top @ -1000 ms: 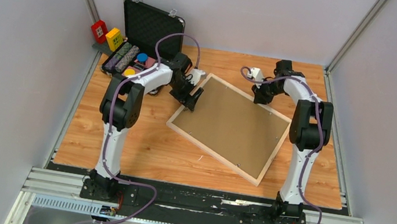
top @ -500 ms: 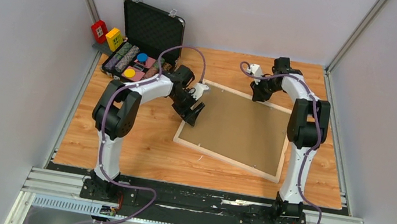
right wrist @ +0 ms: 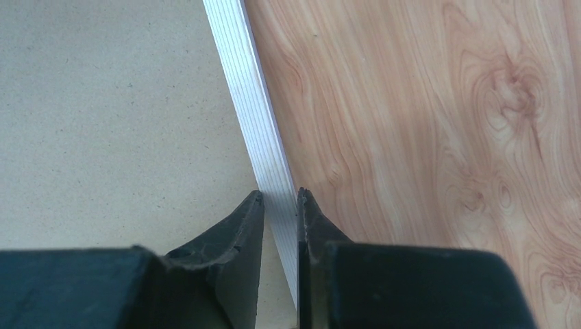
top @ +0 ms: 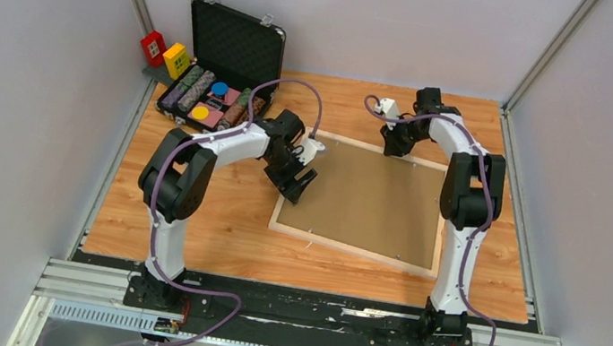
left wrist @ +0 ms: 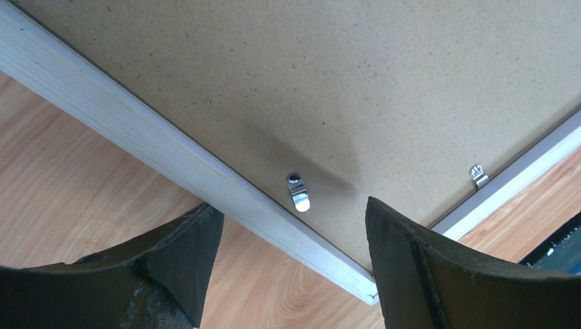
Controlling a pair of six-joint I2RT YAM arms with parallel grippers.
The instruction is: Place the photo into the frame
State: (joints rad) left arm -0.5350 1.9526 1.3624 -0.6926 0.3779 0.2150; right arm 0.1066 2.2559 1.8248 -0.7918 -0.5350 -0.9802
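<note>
from above, the frame (top: 347, 247) lies flat and back-up on the wooden worktop (top: 186, 229), with its brown backing board (top: 372, 196) facing the camera. the left pincer (top: 295, 190) hangs over the frame's left rail, the board spreading off to its right, while the right pincer (top: 395, 147) sits at the far rail. well apart from the left pincer, at the far left of the worktop, an open black case (top: 235, 41) holds coloured pieces in its tray. in the left wrist view the two dark fingers (left wrist: 151, 274) stand wide apart, released, with nothing gripped. just ahead of the gap the pale wood rail crosses on a slant. beyond it lies the board, with a small metal clip (left wrist: 298, 192) right in front of the gap and a second clip (left wrist: 478, 176) further right by the adjoining rail. in the right wrist view the fingers (right wrist: 240, 233) are clenched on the frame's thin pale rail, which runs straight ahead from between the tips. the board lies to the left of this pincer and bare worktop to its right.
</note>
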